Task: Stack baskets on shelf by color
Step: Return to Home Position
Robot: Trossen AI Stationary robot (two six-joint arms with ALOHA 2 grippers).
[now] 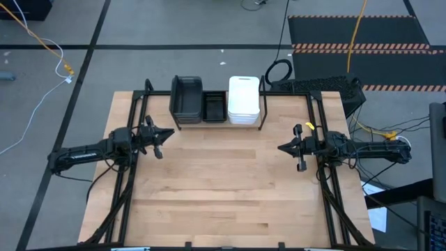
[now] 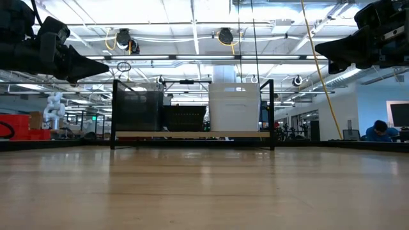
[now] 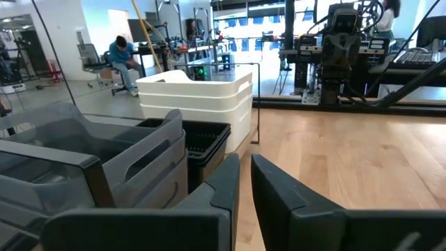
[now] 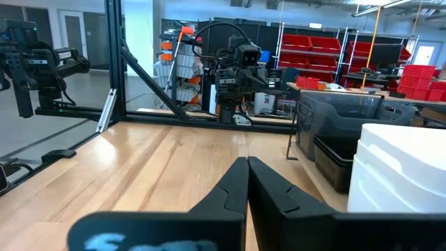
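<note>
On the shelf (image 1: 261,124) at the table's far edge stand three stacks side by side: dark grey baskets (image 1: 187,96) on the left, black mesh baskets (image 1: 214,108) in the middle, white baskets (image 1: 244,100) on the right. They also show in the low view: grey baskets (image 2: 135,110), mesh baskets (image 2: 184,118), white baskets (image 2: 234,107). My left gripper (image 1: 167,134) hovers above the table's left side, slightly open and empty. My right gripper (image 1: 282,148) hovers above the right side, shut and empty. Both point toward the table's middle.
The shelf's thin black rods (image 2: 272,115) rise at its ends. Black arm frames (image 1: 132,174) run along the table's left and right sides. Bare wood lies between the arms and in front of the shelf. A person (image 2: 381,131) sits in the room beyond.
</note>
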